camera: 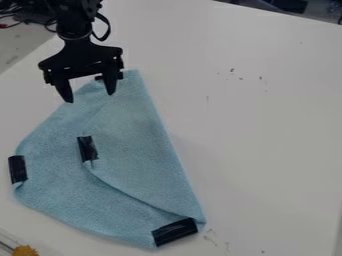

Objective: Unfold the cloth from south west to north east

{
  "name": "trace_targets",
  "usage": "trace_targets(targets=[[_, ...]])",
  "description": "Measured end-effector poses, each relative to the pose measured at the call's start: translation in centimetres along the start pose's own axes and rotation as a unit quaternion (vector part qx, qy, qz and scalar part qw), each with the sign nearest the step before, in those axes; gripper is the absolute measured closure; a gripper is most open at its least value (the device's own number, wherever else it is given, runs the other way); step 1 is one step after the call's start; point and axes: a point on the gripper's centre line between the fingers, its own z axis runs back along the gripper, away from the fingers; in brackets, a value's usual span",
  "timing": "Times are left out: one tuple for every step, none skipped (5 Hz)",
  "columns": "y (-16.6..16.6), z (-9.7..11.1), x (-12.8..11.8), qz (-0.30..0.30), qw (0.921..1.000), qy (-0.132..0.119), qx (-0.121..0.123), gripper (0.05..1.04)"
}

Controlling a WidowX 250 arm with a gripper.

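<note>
A light blue cloth [143,145] lies partly folded on the white table, a folded layer on its right side covering part of the lower layer. Black tape marks a corner of that folded layer [87,149] near the cloth's middle. More black tape sits at the left corner [18,169] and at the bottom right corner [175,232]. At the upper left, the black gripper [90,98] hangs over the cloth's top end, its two fingers apart and nothing between them.
The white table [267,135] extends to the right of the cloth, with small dark marks on it. An orange-yellow object [25,250] is at the bottom left edge. Cables lie beyond the table at the upper left.
</note>
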Motion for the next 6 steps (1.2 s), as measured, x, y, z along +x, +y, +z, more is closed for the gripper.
trace_targets(targets=[[0.2,-0.8,-0.6,0.004,0.9999,0.014,0.005,0.082],[0.9,-1.4,-2.2,0.019,0.9995,0.025,0.008,0.082],[1.8,-0.9,-2.8,0.042,0.9989,0.021,0.008,0.082],[2.3,-1.2,-3.5,0.053,0.998,0.031,0.013,0.082],[2.6,-1.7,-3.4,0.066,0.9973,0.033,0.002,0.082],[2.7,-2.8,-3.9,0.07,0.9965,0.047,-0.003,0.082]])
